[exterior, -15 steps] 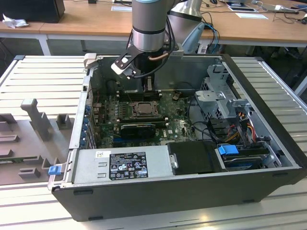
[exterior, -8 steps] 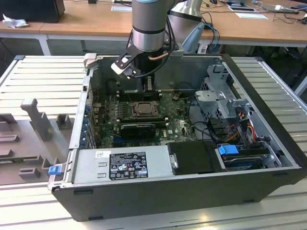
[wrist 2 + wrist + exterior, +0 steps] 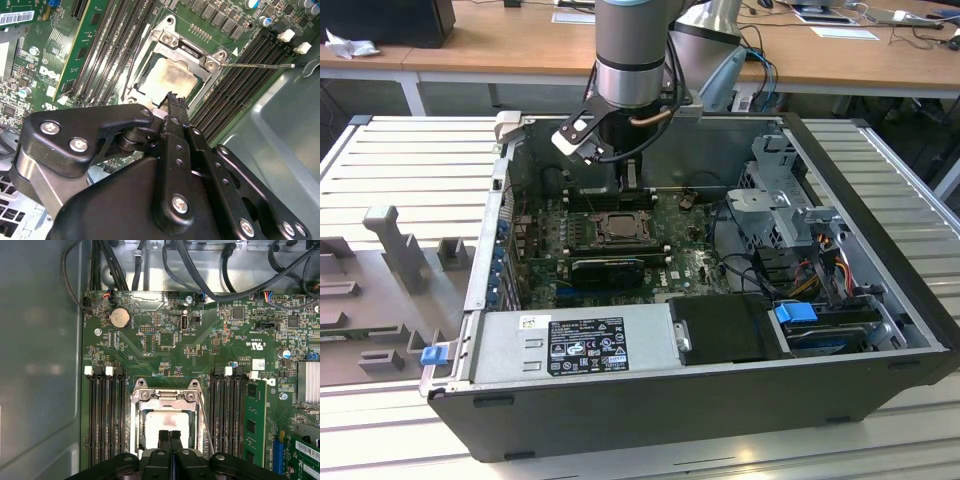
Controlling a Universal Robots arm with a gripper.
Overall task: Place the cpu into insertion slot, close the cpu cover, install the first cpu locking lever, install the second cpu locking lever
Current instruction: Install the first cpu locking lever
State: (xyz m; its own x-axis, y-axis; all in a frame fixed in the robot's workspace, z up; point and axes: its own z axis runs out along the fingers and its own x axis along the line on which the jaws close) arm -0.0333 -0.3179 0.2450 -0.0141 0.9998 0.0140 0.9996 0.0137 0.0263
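First wrist view: cpu (image 3: 165, 424) lies under the lowered cpu cover (image 3: 162, 395); a locking lever (image 3: 206, 425) looks unlatched; the closed gripper (image 3: 170, 436) holds nothing.

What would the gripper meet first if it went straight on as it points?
Most likely the cpu, framed by the cpu cover: in the first wrist view the gripper aims at its edge. Depth is unclear, so the cover's rim is possible.

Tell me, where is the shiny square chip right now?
The cpu lies in the insertion slot, between the long black memory slots in the first wrist view, right beneath the gripper.
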